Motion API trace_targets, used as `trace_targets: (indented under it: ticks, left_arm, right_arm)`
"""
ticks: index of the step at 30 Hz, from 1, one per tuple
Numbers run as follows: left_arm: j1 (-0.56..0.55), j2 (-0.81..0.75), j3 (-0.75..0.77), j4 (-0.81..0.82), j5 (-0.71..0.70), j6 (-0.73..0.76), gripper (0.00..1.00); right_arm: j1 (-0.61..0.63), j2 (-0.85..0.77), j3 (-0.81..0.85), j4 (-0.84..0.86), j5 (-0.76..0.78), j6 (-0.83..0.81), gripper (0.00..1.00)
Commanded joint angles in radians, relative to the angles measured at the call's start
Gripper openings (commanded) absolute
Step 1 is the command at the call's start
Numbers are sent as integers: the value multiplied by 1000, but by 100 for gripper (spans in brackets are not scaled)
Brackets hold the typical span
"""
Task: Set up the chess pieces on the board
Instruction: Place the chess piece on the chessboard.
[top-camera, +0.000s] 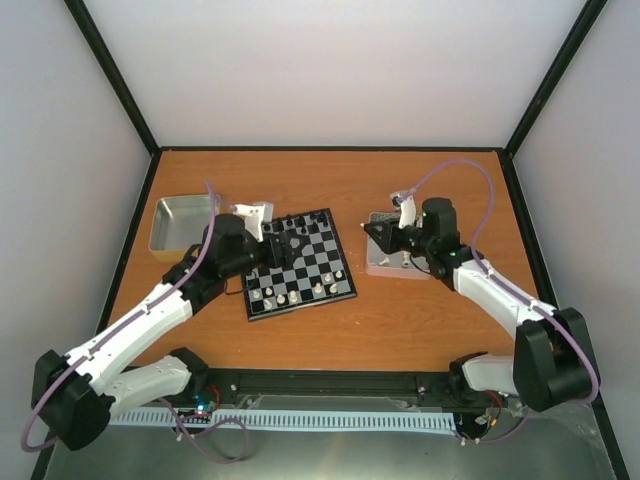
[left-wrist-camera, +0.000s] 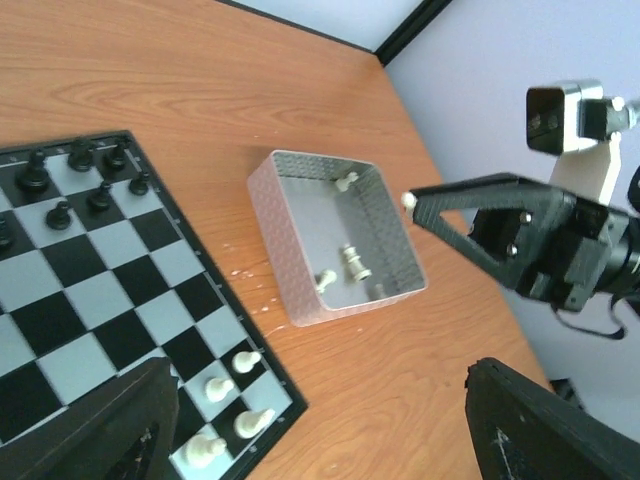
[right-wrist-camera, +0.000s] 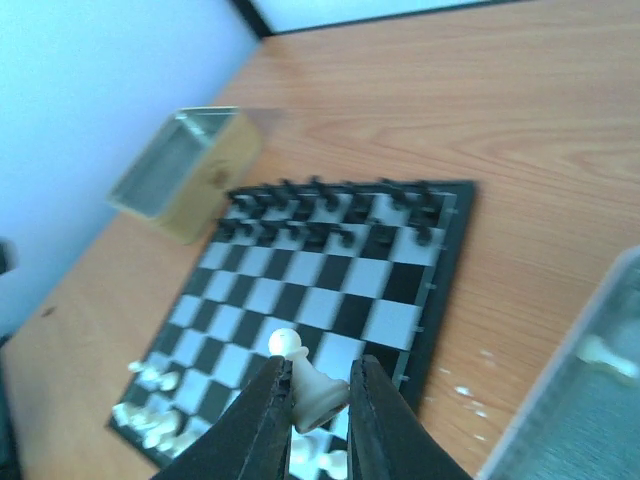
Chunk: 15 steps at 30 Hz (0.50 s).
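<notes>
Your right tool (right-wrist-camera: 320, 372) is closed on a white pawn (right-wrist-camera: 290, 346), pinching it low on the body. The head stands clear above the fingertips and leans a little. The pawn hangs in the air at the small metal tray (left-wrist-camera: 300, 285), beside the chessboard (right-wrist-camera: 330, 290) and not yet over any square. Your left tool (left-wrist-camera: 315, 420) is wide open with nothing in it, above the board, and the white pieces (left-wrist-camera: 225, 395) already set in the corner nearest the tray lie just ahead of its fingers. That is your first hazard: both tools are close to each other, and a finger could sweep those pieces over or clip the other arm. The second is the grip. The pawn is tiny and leaning, so it may slip onto the counter (top-camera: 420, 320), or land crooked and topple when you let go. Come down slowly, centre it on its square, and open only once the base touches. Keep clear of the black pieces (right-wrist-camera: 320, 195) at the far end
</notes>
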<state>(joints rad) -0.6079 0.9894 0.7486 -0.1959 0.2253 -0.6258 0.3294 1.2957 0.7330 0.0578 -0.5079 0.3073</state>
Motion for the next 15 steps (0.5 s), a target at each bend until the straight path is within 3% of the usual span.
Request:
trace_targets:
  ticks: [1, 15]
  left_arm:
    - [22, 44, 74, 94, 142, -115, 80]
    - [34, 123, 178, 112, 414, -301, 90]
  right_arm:
    - [1, -42, -19, 123, -251, 25, 17]
    - [42, -143, 4, 201, -530, 47, 17]
